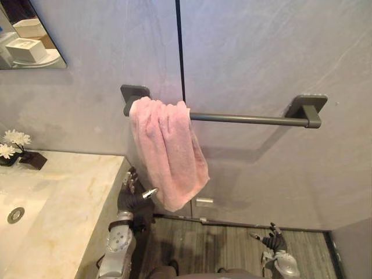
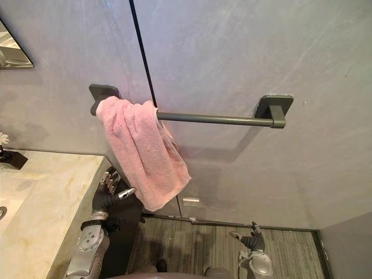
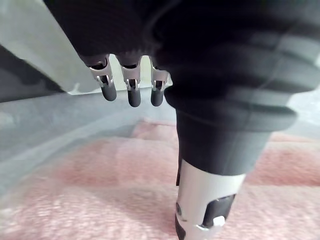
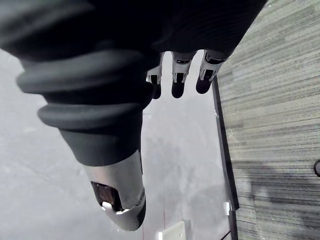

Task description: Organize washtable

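Observation:
A pink towel (image 1: 168,151) hangs bunched over the left end of a dark grey towel bar (image 1: 250,119) on the grey wall. Its lower corner droops toward my left hand (image 1: 132,197), which is raised just below and left of the towel, beside the counter's edge. The fingers are relaxed and hold nothing. In the left wrist view the fingers (image 3: 131,85) hang free in front of the pink cloth (image 3: 125,190). My right hand (image 1: 273,240) hangs low at the lower right over the floor. In the right wrist view its fingers (image 4: 179,80) are straight and hold nothing.
A pale marble counter (image 1: 64,209) with a sink drain (image 1: 15,214) lies at the left. White flowers (image 1: 14,139) in a dark pot stand at its back. A mirror (image 1: 29,35) hangs at the upper left. A small wall plate (image 1: 204,202) sits under the towel, above the striped grey floor (image 1: 232,250).

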